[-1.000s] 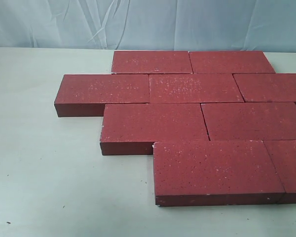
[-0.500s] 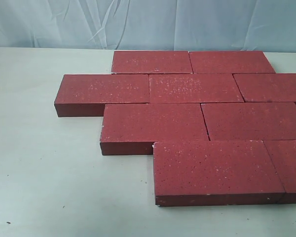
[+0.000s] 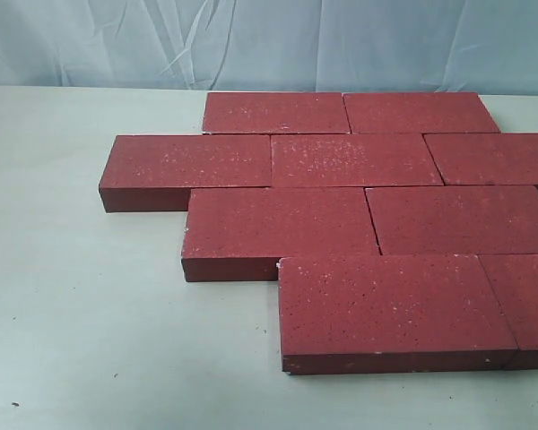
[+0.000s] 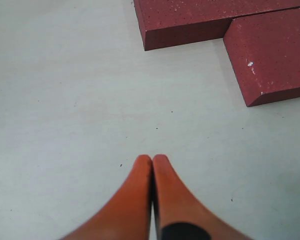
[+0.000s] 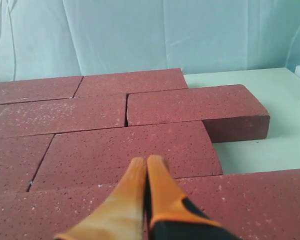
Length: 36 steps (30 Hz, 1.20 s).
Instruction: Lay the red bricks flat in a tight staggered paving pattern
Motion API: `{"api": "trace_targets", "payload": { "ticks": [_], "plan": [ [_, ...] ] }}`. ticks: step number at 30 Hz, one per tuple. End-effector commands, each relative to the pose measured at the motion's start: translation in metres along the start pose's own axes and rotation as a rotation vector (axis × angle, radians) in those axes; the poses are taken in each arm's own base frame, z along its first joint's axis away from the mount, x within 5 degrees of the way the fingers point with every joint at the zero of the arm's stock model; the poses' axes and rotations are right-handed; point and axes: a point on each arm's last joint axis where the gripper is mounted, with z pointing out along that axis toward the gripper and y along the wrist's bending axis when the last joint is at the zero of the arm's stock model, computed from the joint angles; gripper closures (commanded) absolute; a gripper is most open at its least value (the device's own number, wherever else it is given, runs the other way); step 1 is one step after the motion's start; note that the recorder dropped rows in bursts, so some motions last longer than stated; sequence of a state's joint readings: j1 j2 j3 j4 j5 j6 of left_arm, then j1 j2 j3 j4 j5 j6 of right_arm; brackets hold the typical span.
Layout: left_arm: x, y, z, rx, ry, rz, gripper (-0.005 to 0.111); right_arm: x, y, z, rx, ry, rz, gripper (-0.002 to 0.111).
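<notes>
Red bricks [image 3: 359, 161] lie flat on the pale surface [image 3: 81, 296], filling the centre and right of the exterior frame — four staggered rows, edges touching, each row offset from the next, the right-hand ends of all but the back row cut off by the frame edge; a wrinkled pale-blue cloth [image 3: 251, 40] hangs across the top. Left claw [image 4: 152, 159]: orange tips pressed together, holding nothing, over bare surface with two brick corners a little way beyond it. Right claw [image 5: 146, 161]: tips likewise together and empty — poised above the brick tops, thin seams visible between neighbouring bricks.
</notes>
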State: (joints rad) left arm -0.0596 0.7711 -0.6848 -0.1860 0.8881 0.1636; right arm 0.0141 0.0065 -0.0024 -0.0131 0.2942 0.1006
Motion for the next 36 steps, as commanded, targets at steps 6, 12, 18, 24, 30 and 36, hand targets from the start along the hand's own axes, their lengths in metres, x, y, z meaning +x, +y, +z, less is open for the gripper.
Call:
{"api": "trace_targets", "payload": {
  "ticks": [6,12,18,24,30,36],
  "plan": [
    [0.0008,-0.0001,-0.0007,-0.003,-0.01,0.001,0.107,0.0,-0.0026,-0.0003,0.029,-0.009,-0.08,0.109],
    [-0.0002,0.0,-0.0007,-0.005,-0.022,0.001,0.107,0.0,-0.0025,-0.0003,0.028,-0.009,-0.078,0.109],
    [-0.0035,0.0006,-0.0008,-0.01,-0.057,0.001,0.107,0.0,-0.0026,-0.0003,0.029,-0.009,-0.085,0.109],
    [-0.0035,0.0006,-0.0008,-0.01,-0.057,0.001,0.107,0.0004,-0.0027,-0.0003,0.03,-0.004,-0.12,0.109],
    [-0.0037,0.0004,-0.0009,-0.009,-0.06,0.0,0.107,0.0004,-0.0027,-0.0003,0.03,-0.004,-0.12,0.109],
    [-0.0052,0.0027,-0.0015,-0.038,-0.079,0.087,0.107,0.0004,-0.0026,-0.0003,0.029,-0.004,-0.118,0.109]
  ]
}}
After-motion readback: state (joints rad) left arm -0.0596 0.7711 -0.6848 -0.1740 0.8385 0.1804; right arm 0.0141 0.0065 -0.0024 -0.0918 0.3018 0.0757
